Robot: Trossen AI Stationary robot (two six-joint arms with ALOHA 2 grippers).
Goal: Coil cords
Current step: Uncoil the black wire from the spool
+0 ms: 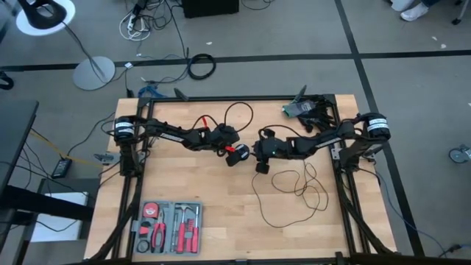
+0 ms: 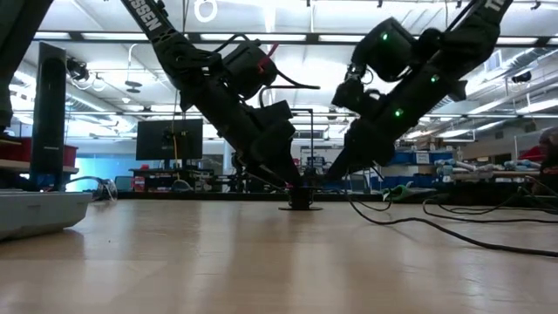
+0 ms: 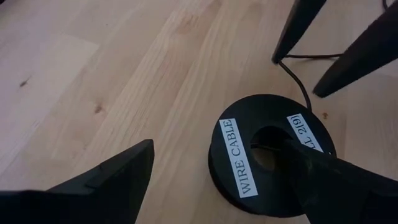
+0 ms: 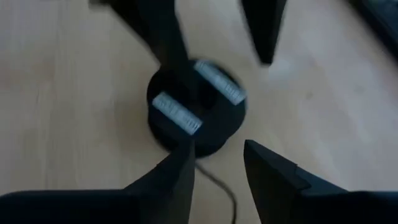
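Note:
The cords are one thin black cord lying in loose loops on the wooden table right of centre. It runs to a small round black spool with white labels, which lies flat at the table's middle. My left gripper is open wide at the spool, one finger over its centre and one off to the side. My right gripper stands open just right of the spool. The cord's stretch leaving the spool passes between its fingers. My left gripper has one finger set into the spool's centre hole, slanting down from the table's left. The other finger stands off the spool over bare wood. The spool lies flat on the table. Whether my right gripper touches the cord between its fingers, I cannot tell.
A grey tray of red-handled tools sits at the near left of the table. A green and black object lies at the far right corner. A thin dark wire loop rises behind the left arm. Bare wood lies near the front edge.

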